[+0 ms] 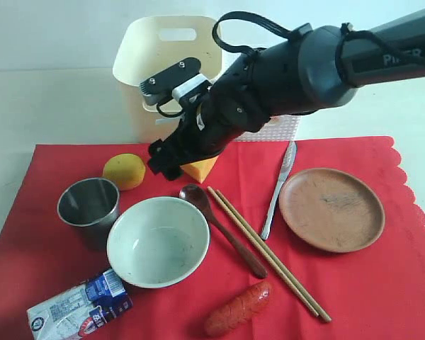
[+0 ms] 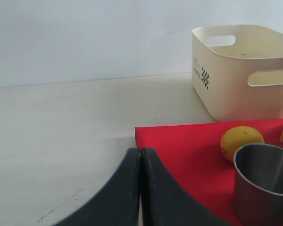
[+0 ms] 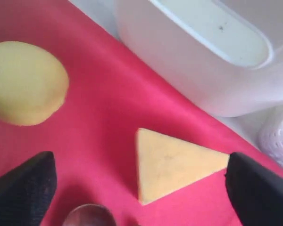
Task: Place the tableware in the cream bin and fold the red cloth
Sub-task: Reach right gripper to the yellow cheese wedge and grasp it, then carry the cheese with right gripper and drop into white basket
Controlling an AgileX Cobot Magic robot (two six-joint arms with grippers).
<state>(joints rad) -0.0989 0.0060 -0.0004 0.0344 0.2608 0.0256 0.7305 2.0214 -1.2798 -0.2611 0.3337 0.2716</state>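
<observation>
Right gripper [image 3: 141,186]: jaws wide apart, straddling cheese [image 3: 172,165] just in front of bin [image 1: 163,49], gripping nothing. Left gripper [image 2: 140,157]: jaws closed, empty, high over table [image 2: 61,141], well apart from bin. All outside bin, on cloth [image 1: 382,297] in front of it: cup [image 1: 88,204], bowl [image 1: 158,241], spoon [image 1: 219,227], chopsticks [image 1: 269,255], knife [image 1: 280,188], plate [image 1: 331,209]. Cloth spread flat, unfolded, one edge at bin's foot. Judged progress: nothing binned; six pieces to move, then cloth to clear and fold.

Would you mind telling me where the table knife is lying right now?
In the exterior view, the knife lies on the red cloth, right of centre, between the chopsticks and the brown plate.
</observation>
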